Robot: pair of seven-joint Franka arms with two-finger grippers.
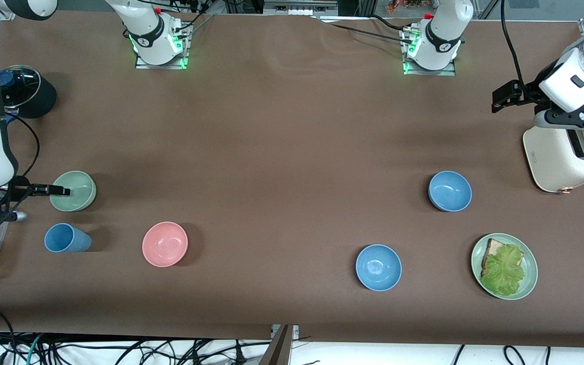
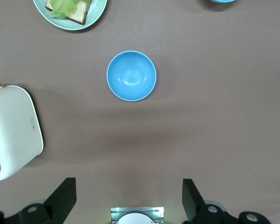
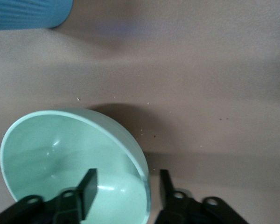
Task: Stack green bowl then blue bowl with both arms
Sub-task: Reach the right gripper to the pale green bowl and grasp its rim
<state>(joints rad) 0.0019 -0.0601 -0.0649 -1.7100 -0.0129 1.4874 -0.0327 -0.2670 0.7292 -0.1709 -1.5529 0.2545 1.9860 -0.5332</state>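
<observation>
Two fingers of the right gripper (image 3: 126, 186) sit astride the green bowl (image 1: 73, 190)'s rim beside the blue cup (image 1: 67, 238), not yet pinching, so squeeze firmly and lift straight, while the left gripper (image 2: 129, 198) waits open over the toaster (image 1: 566, 159)

The right arm stands along the side edge of the front view, its white forearm pointing down toward the middle of that edge. The right hand (image 1: 61, 191) is low at the green bowl (image 1: 74, 190). In the right wrist view one finger (image 3: 88, 189) sits inside the bowl and the other outside the rim, a gap on each side. The left arm waits in the upper corner of the front view. The left hand (image 1: 576, 119) is high over the tabletop (image 1: 292, 152), its fingers (image 2: 60, 198) spread wide.
</observation>
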